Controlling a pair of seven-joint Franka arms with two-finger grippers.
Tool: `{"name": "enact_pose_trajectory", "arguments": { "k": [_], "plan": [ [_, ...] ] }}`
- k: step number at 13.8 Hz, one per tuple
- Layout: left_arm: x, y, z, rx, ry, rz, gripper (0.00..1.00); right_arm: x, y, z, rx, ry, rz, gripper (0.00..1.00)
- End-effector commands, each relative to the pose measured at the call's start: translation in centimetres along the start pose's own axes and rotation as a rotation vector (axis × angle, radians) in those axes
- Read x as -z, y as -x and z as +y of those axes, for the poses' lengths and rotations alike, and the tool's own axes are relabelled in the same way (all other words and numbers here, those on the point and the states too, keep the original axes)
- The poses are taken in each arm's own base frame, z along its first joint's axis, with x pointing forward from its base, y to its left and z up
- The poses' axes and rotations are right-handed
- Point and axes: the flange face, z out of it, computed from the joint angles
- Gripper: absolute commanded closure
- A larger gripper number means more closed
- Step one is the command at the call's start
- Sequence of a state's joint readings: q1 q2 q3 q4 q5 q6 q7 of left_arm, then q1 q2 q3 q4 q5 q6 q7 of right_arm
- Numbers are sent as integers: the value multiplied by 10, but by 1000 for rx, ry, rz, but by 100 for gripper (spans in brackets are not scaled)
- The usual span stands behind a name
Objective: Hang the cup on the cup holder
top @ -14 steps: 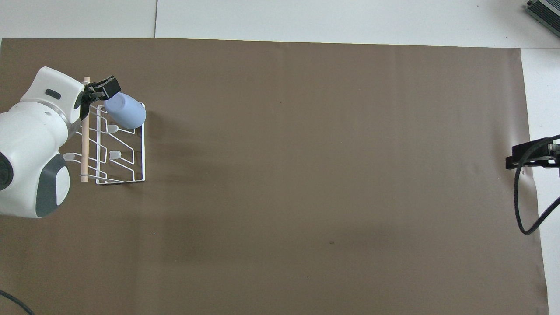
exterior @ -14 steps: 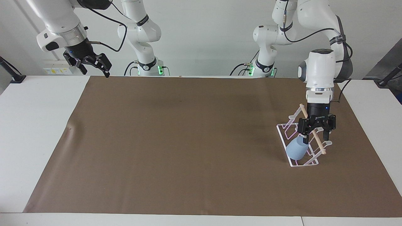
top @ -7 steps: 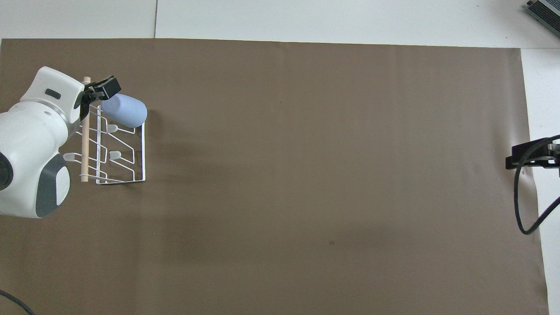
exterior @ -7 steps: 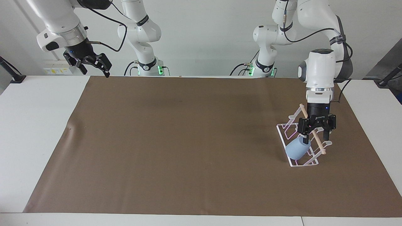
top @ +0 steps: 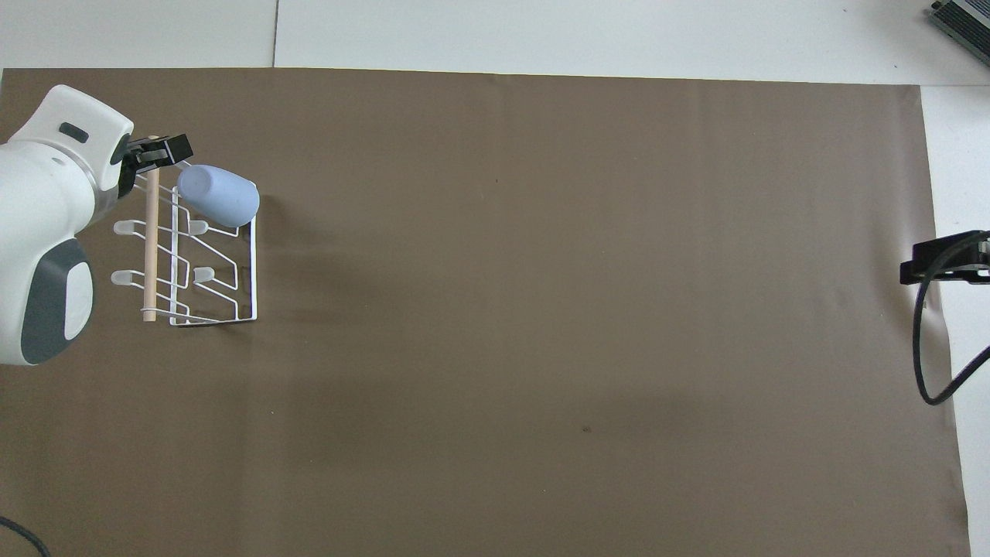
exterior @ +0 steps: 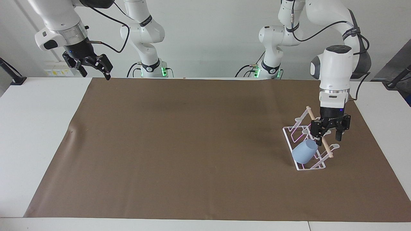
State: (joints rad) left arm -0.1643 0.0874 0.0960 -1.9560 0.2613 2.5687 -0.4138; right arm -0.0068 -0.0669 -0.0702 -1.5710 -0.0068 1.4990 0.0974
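Hanging on a slanted prong at the end of the white wire cup holder (exterior: 300, 150) farthest from the robots, the light blue cup (exterior: 304, 151) sits just below and beside the left gripper (exterior: 330, 138), clear of its fingers; the hanging looks done, with only the retreat left. That gripper holds nothing, jaws parted over the wooden dowel (exterior: 318, 131). Remaining prongs carry no cups. Waiting, the right gripper (exterior: 93, 68) hangs open, well apart.
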Motion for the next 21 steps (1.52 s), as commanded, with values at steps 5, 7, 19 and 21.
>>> {"name": "enact_pose_trajectory", "arguments": {
  "k": [5, 7, 19, 21],
  "plan": [
    [7, 0, 7, -68, 12, -231, 10, -3, -12, -5, -5, 7, -14, 0],
    [22, -5, 5, -82, 49, -309, 10, -4, -10, -5, -2, 8, -20, 0],
    [111, 10, -10, -137, 64, -586, 9, -15, -3, -10, 1, 10, -35, 0],
    [121, 17, -13, -143, 56, -638, 9, -14, -2, -9, 2, 10, -34, 0]
  ]
}}
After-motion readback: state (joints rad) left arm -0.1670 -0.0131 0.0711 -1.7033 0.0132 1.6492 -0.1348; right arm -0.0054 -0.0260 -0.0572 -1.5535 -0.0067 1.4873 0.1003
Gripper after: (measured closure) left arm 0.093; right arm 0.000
